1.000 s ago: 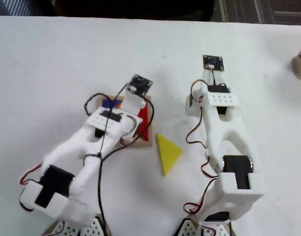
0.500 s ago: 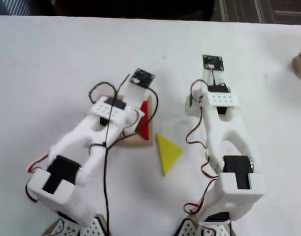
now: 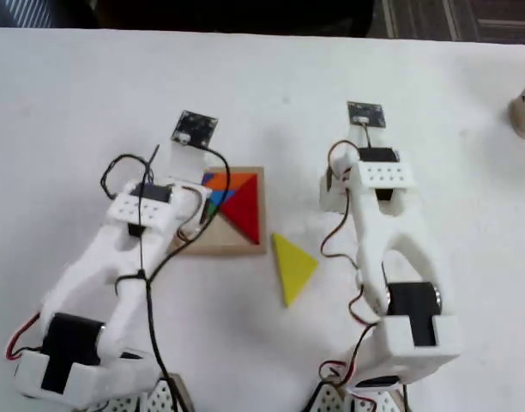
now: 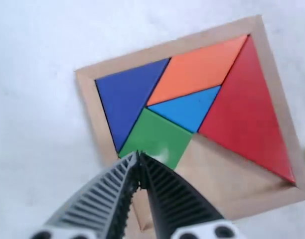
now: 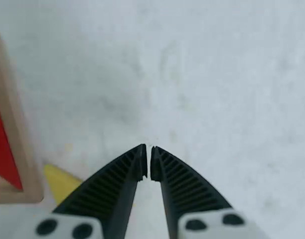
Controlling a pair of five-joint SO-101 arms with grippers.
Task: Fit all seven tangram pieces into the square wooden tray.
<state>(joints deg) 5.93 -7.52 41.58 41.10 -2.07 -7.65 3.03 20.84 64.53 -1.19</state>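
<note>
We judge the step in hand to be fetching the flat yellow triangular piece [image 3: 291, 266]. It lies on the white desk [image 3: 91, 94], just off a corner of the square wooden tray [image 3: 237, 245], between the tray and the right arm [image 3: 387, 232].

In the tray, fitted edge to edge, sit a large red triangle [image 4: 244, 109], an orange parallelogram [image 4: 200, 69], a dark blue triangle [image 4: 125, 97], a small light blue triangle [image 4: 185, 109] and a green square [image 4: 155, 139]. A bare wooden gap [image 4: 217, 174] is bordered by the red triangle and the green square.

The left pincer [image 4: 140, 158] is closed on nothing and hangs over the tray beside the green square. The right pincer [image 5: 148, 152] is likewise closed and empty above bare desk, with the yellow piece near it.

To do this well, we would open the right pincer, take the yellow piece across its edges and keep it level. We would turn it until its sides match the gap, then lower it flat, not corner first, so it neither rides up on the rim nor jolts its neighbours. The left pincer should keep clear of the gap.

We count six pieces, and we cannot tell where the seventh lies. The left pincer covers part of the tray from its wrist, and the left arm [image 3: 117, 257] covers one side of it from above. So we cannot judge the gap's full outline either.
</note>
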